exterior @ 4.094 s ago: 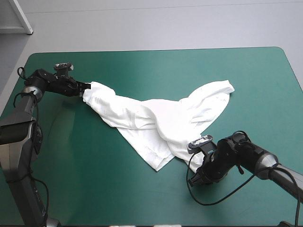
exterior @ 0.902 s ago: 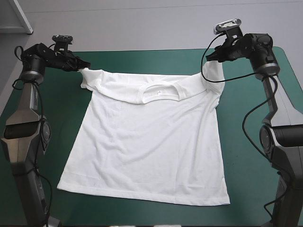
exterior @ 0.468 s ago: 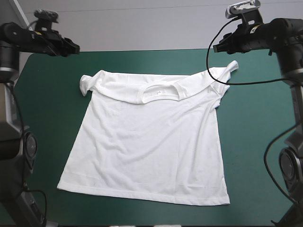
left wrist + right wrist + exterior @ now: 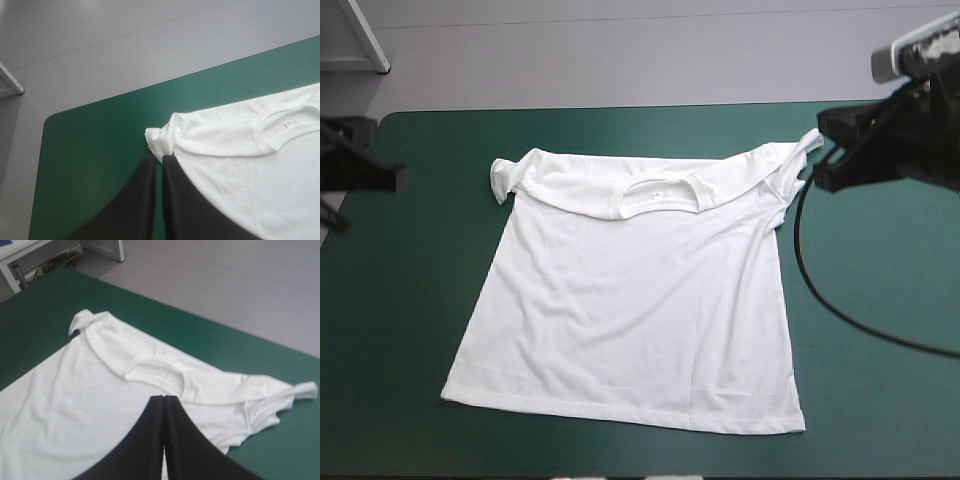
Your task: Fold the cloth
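The table point(image 4: 880, 320) under its teal-green cover fills the high view. The white T-shirt point(image 4: 630, 300) lies spread flat over the table's middle, neck toward 12 o'clock and hem point(image 4: 620, 415) toward 6 o'clock.

Both arms hang raised, clear of the fabric. The left gripper point(image 4: 398, 178) sits off the shirt's 10 o'clock corner, and the right gripper point(image 4: 825, 150) is just beyond its 2 o'clock corner. In the right wrist view the black fingers point(image 4: 142, 200) meet in one pointed arch, and in the left a narrow gap parts them, with nothing held in either, so both grippers are closed or nearly closed, and empty.

The spread is not quite clean. The shoulder band is turned over along the 12 o'clock edge, the bunched sleeve point(image 4: 502, 178) is curled up at 10 o'clock, and the twisted sleeve point(image 4: 800, 150) pokes out at 2 o'clock. Between them sits the collar point(image 4: 665, 212), with a small label point(image 4: 658, 196) inside it.

I judge that laying out is nearly finished and the first fold has not begun. To do that fold well:
- Part each gripper's fingers before it comes down.
- Take both layers at a shoulder corner, just inside each sleeve, so the sleeves tuck under and don't trail.
- Lift low and carry both corners together toward 6 o'clock, keeping the collar centred.
- Set the shoulders square on the hem, so the crease runs straight from 9 to 3 o'clock.
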`<state>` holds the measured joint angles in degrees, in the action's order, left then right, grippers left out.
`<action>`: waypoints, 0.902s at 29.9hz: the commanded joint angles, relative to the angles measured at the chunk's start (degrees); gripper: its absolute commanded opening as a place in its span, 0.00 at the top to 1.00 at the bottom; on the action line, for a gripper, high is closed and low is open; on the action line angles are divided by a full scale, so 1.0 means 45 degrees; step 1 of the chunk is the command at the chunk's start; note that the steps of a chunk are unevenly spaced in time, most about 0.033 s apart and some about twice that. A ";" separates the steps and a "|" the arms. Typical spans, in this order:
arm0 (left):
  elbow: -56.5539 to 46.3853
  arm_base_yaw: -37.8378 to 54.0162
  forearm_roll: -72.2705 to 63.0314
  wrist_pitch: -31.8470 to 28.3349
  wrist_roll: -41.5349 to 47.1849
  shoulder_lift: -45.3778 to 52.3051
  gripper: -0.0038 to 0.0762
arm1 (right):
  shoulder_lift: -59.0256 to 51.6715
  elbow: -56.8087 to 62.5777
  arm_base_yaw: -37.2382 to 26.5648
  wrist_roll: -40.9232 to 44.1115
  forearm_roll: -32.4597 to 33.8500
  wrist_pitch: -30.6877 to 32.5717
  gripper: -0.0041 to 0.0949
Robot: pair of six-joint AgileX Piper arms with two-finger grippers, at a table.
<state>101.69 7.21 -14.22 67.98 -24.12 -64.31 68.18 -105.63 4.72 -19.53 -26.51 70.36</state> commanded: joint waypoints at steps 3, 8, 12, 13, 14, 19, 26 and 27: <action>-0.5850 -0.0003 -0.0022 -0.2797 0.1328 0.5177 0.93 | -0.2462 0.4148 -0.0104 -0.0284 -0.0202 -0.1239 0.98; -1.0508 -0.0003 0.1213 -0.2466 0.3203 0.7905 0.93 | -0.3698 0.7140 -0.0104 -0.0565 -0.0119 -0.2282 0.98; -1.2000 -0.0030 0.1413 -0.2120 0.3374 0.7850 0.93 | -0.3822 0.7776 -0.0104 -0.0565 -0.0119 -0.2249 0.98; -1.2054 -0.0030 0.1540 -0.2080 0.3406 0.7661 0.93 | -0.3799 0.7776 -0.0104 -0.0565 -0.0119 -0.2112 0.98; -1.2054 -0.0030 0.1879 -0.1835 0.3432 0.7223 0.93 | -0.3799 0.7776 -0.0104 -0.0565 -0.0119 -0.2035 0.98; -1.2054 -0.0030 0.2472 0.0586 0.3470 0.5068 0.93 | -0.3826 0.7776 -0.0104 -0.0374 -0.0119 -0.1878 0.98; -1.2054 -0.0046 0.2492 0.0978 0.3470 0.3238 0.91 | -0.3842 0.7776 -0.0104 -0.0401 0.0434 -0.1928 0.97; -1.2054 -0.0046 0.2492 0.1134 0.3470 0.2950 0.88 | -0.3842 0.7776 -0.0104 -0.0398 0.0483 -0.2010 0.97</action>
<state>46.03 7.21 -2.62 71.12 -9.13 -48.70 51.46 -69.33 4.72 -21.03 -24.11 64.86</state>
